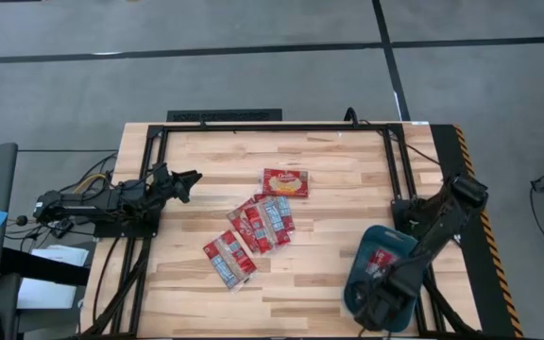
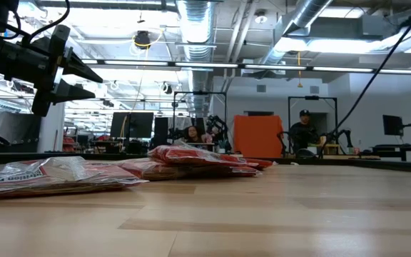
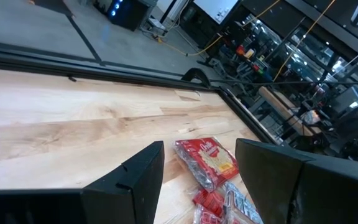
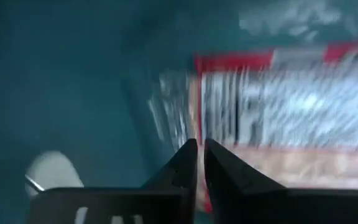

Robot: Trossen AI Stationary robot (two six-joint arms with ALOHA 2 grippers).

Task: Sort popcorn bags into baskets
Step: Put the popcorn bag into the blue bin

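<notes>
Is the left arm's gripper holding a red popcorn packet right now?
No, the left gripper is open and empty, above bare wooden table.

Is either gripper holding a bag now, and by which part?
No. The left gripper is open and empty; the right gripper is shut on nothing, above a bag in the basket.

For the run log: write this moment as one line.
right gripper: shut, in basket by packet | left gripper: open, above table | loose packets: mid-table
</notes>
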